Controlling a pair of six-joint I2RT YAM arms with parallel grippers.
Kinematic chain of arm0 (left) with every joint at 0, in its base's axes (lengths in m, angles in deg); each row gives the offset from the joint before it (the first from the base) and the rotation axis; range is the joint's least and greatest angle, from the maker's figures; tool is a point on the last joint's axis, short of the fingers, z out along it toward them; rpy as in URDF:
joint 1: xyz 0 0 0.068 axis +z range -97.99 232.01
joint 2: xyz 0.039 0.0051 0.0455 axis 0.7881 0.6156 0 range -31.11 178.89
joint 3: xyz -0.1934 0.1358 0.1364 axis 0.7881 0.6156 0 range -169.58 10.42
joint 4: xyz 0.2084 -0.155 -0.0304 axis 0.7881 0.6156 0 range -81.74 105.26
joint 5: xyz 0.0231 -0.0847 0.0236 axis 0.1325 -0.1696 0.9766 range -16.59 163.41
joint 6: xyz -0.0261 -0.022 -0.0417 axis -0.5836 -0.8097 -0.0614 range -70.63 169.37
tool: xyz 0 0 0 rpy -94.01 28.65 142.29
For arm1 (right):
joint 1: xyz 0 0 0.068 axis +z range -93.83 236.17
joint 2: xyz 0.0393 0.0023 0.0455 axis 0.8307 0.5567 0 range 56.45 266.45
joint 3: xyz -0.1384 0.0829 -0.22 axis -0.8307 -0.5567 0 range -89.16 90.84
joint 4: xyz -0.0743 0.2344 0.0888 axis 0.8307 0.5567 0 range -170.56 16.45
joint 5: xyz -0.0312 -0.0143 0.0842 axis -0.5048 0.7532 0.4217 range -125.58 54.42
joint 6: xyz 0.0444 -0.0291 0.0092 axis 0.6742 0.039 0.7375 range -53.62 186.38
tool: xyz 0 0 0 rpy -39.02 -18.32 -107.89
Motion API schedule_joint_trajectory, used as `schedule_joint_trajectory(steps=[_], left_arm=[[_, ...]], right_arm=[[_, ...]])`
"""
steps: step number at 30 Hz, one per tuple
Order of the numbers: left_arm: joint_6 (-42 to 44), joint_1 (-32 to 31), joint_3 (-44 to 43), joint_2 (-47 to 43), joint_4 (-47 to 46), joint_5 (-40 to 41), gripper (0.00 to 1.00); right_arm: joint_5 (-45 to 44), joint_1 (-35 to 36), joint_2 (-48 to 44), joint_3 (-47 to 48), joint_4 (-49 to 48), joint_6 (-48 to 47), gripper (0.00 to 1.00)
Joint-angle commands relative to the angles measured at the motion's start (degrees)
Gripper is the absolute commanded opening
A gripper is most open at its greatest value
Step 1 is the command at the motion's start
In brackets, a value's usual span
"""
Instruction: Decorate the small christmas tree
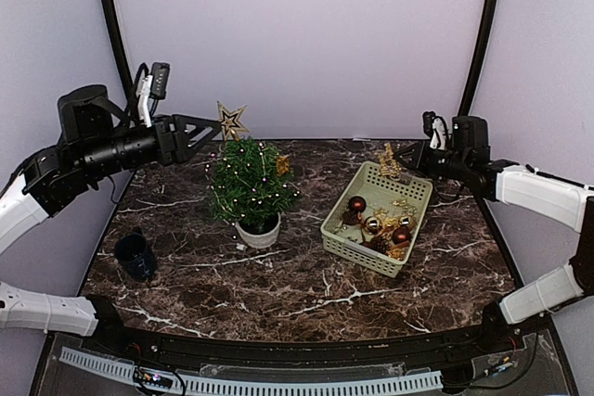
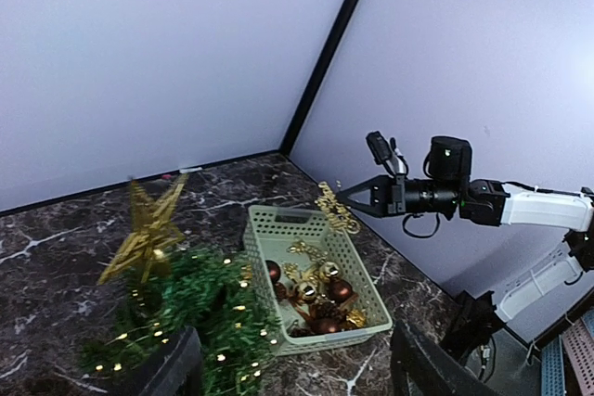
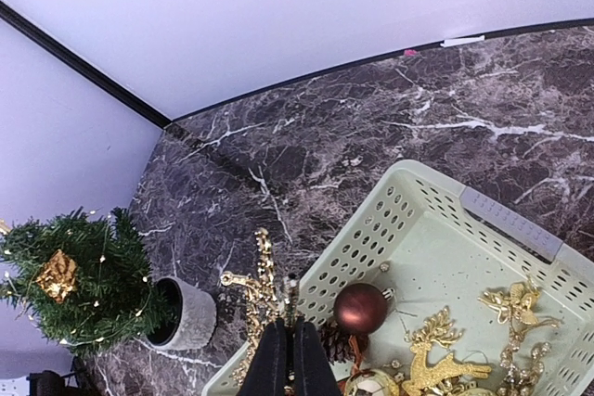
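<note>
The small christmas tree [image 1: 247, 185] stands in its white pot [image 1: 260, 233] left of centre, strung with tiny lights. A gold star [image 1: 230, 121] sits tilted at its top and a gold bow [image 1: 282, 164] hangs on its right side. My left gripper [image 1: 214, 130] hovers just left of the star; its fingers [image 2: 174, 366] are wide open with nothing between them. My right gripper [image 1: 409, 159] is shut on a gold glitter ornament [image 3: 256, 287], which dangles over the far corner of the pale green basket [image 1: 335, 232].
The basket [image 3: 419, 183] holds brown baubles [image 3: 360, 309], gold reindeer figures [image 3: 436, 359], pine cones and several other ornaments. A dark blue cup [image 1: 135, 255] stands near the table's left edge. Black frame posts and white walls close in the back.
</note>
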Motion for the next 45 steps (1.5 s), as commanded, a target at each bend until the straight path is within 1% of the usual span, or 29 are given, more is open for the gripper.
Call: schedule_joint_trajectory(steps=[1, 4, 5, 6, 7, 8, 9, 12, 16, 22, 26, 30, 34, 36, 37, 38, 39, 40, 42, 43, 44, 45], left_arm=[[-1.0, -9.26, -6.78, 7.85, -3.81, 5.23, 0.72], [-1.41, -13.43, -12.31, 14.29, -7.65, 5.36, 0.72], [-2.35, -14.64, -13.34, 17.71, -9.78, 4.64, 0.72], [-3.0, -15.05, -15.22, 19.39, -10.29, 4.11, 0.72], [-4.49, -15.64, -16.38, 23.16, -12.44, 2.99, 0.72], [-5.2, -15.81, -18.94, 26.96, -13.03, 2.4, 0.72], [-6.14, -16.18, -21.83, 28.85, -13.65, 1.07, 0.72], [-7.4, -16.76, -27.7, 37.91, -13.79, -0.57, 0.72], [-8.82, -16.78, -34.92, 46.39, -13.53, -2.43, 0.72], [-13.18, -16.78, -42.15, 55.95, -14.52, -7.48, 0.73], [-15.2, -16.82, -45.09, 59.95, -15.48, -10.58, 0.73], [-16.6, -16.83, -46.63, 62.15, -17.4, -12.52, 0.72], [-17.3, -16.78, -47.41, 63.78, -18.22, -14.05, 0.64], [-17.8, -16.79, -47.49, 64.28, -19.06, -14.8, 0.57], [-17.88, -16.83, -47.5, 64.57, -19.37, -15.1, 0.51], [-18.1, -16.83, -47.44, 64.75, -19.96, -15.55, 0.47], [-18.21, -16.85, -47.44, 64.93, -20.22, -15.79, 0.41], [-18.37, -16.79, -47.43, 64.97, -20.63, -16.12, 0.38], [-18.4, -16.78, -47.46, 65.22, -21.49, -16.73, 0.28], [-18.44, -16.78, -47.44, 65.31, -21.86, -16.86, 0.26], [-18.54, -16.78, -47.43, 65.3, -22.43, -17.02, 0.19], [-18.56, -16.8, -47.43, 65.31, -22.59, -17.0, 0.15]], right_arm=[[2.13, -0.11, -3.33, -2.09, -8.2, 3.14, 0.0], [3.87, -0.14, -4.77, -2.66, -10.42, 4.31, 0.0], [4.41, -0.14, -5.23, -2.99, -11.46, 4.86, 0.0], [4.91, -0.14, -5.73, -3.38, -12.5, 5.31, 0.0], [5.31, -0.14, -6.27, -3.73, -13.42, 5.59, 0.0], [5.57, -0.13, -6.79, -3.89, -13.87, 5.8, 0.0], [5.69, -0.14, -7.35, -3.99, -14.19, 5.84, 0.0], [6.89, -0.09, -8.7, -4.02, -15.06, 6.15, 0.0], [8.5, -0.13, -10.53, -3.21, -15.13, 6.64, 0.0], [13.91, -0.14, -12.39, -2.5, -17.75, 8.24, 0.0], [16.41, -0.05, -13.41, -2.08, -18.16, 8.23, 0.0], [17.57, -0.05, -13.68, -2.19, -18.45, 8.18, 0.0], [17.93, 0.07, -13.23, -2.46, -18.59, 8.16, 0.0], [18.0, 0.08, -12.93, -2.59, -18.75, 8.2, 0.0], [17.92, 0.12, -12.88, -2.66, -18.78, 8.24, 0.0], [17.77, 0.12, -12.73, -2.73, -18.77, 8.17, 0.0], [17.5, 0.17, -12.73, -2.81, -18.77, 8.12, 0.0], [17.44, 0.17, -12.66, -2.86, -18.76, 8.14, 0.0], [17.43, 0.12, -12.41, -2.94, -18.66, 8.02, 0.0], [17.25, 0.12, -12.31, -3.01, -18.59, 7.92, 0.0], [16.93, 0.12, -12.26, -3.03, -18.26, 7.7, 0.0], [16.36, 0.15, -12.12, -3.11, -17.79, 7.38, 0.0]])
